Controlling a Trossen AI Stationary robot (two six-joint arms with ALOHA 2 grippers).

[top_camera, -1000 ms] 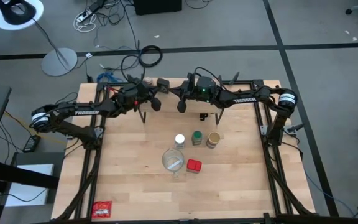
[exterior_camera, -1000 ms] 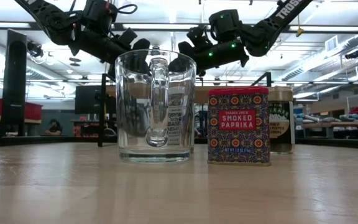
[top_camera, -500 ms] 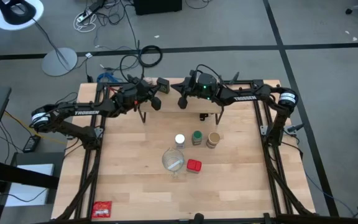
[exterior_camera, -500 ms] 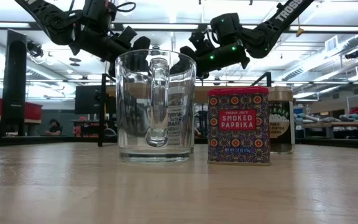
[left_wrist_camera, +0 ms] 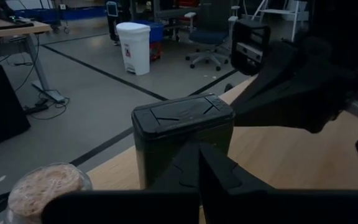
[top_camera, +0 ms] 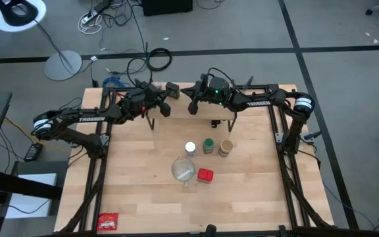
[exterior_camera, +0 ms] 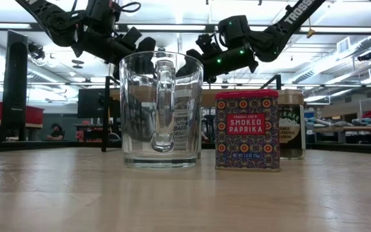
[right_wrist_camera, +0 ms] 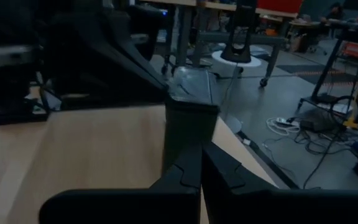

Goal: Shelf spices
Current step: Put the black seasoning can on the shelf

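The dark green tin [left_wrist_camera: 182, 134] [right_wrist_camera: 190, 118] stands upright on the shelf's light plank [left_wrist_camera: 284, 155], between my two grippers. My left gripper [left_wrist_camera: 199, 155] [top_camera: 165, 107] and my right gripper [right_wrist_camera: 201, 152] [top_camera: 192, 108] are both shut and point at the tin from opposite sides. A small jar with a brownish top [left_wrist_camera: 48, 186] stands near the plank's edge. On the table stand the white-lidded jar [top_camera: 190, 148], the green-lidded jar [top_camera: 208, 145], the tan-lidded jar [top_camera: 226, 147] and the red tin [top_camera: 205, 175] [exterior_camera: 247, 131]. My left gripper has its shut fingertips [left_wrist_camera: 213, 163] right at the lower front of the dark green tin; I cannot tell whether they touch it. My right gripper has its shut fingertips [right_wrist_camera: 216, 163] at the tin's foot on the opposite side; touching or apart cannot be told.
A clear glass vessel with a handle [top_camera: 183, 169] [exterior_camera: 161, 109] stands beside the red tin. A flat red packet [top_camera: 108, 222] lies at the table's near left corner. The shelf's black legs [top_camera: 152, 122] stand on the far part of the table.
My right gripper has shifted slightly toward the far edge. The left arm and the spices have kept still.
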